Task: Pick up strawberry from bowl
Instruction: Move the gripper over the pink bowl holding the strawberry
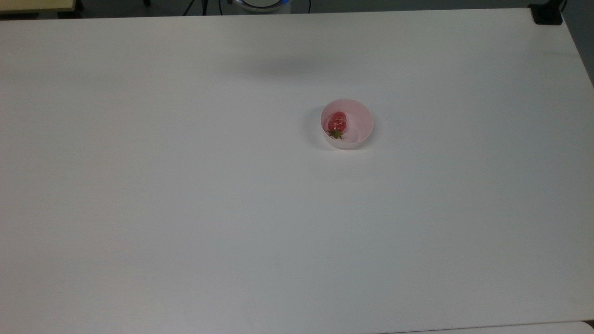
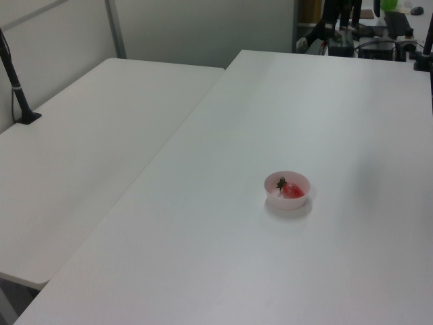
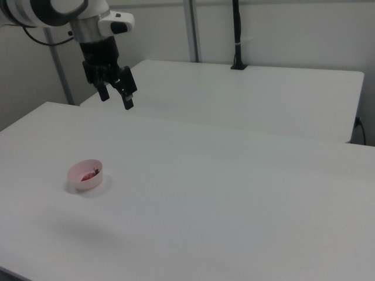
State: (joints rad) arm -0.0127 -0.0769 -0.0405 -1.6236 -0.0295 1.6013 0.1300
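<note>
Right view: my gripper (image 3: 116,98) open, empty, high above bowl (image 3: 85,174) — risk: fingers clip rim, tip bowl, strawberry (image 3: 89,174) rolls away.

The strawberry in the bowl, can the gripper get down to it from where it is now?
Probably yes. The strawberry lies uncovered in the open-topped bowl, alone on the table. The gripper hangs open well above the table, with nothing between it and the bowl.
</note>
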